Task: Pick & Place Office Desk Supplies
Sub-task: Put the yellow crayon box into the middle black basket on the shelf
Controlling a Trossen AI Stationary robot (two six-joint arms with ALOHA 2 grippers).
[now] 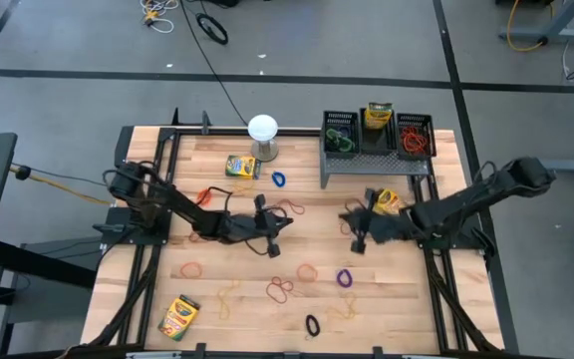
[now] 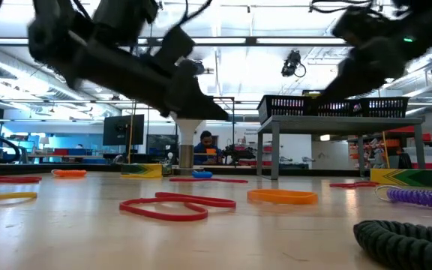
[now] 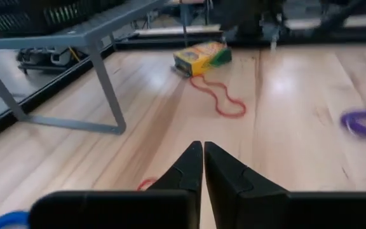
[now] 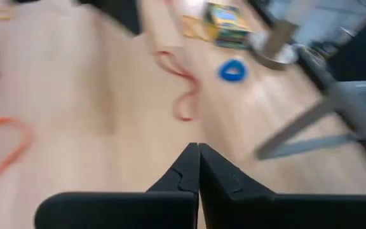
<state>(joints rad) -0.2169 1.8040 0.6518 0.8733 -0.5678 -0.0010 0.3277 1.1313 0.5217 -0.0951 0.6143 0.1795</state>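
Both grippers are shut and hover above the wooden table with nothing between their fingers. In the high view my left gripper (image 1: 271, 242) is at mid-table and my right gripper (image 1: 356, 239) is just right of it, near the riser's front. Crayon boxes lie flat by the globe (image 1: 240, 167), at the near left (image 1: 179, 316) and by the riser's leg (image 1: 387, 200); another stands in the middle bin (image 1: 378, 116). Three black mesh bins (image 1: 340, 132) sit on the riser. Rubber bands lie scattered, among them red (image 3: 224, 102), purple (image 3: 364, 121) and blue (image 4: 232, 70) ones.
The white globe (image 1: 263, 130) stands at the far edge, left of the grey riser (image 1: 377, 160), whose legs (image 3: 110, 95) reach down to the table. More bands lie toward the near edge (image 1: 312, 324). Black frame rails run along the table's sides.
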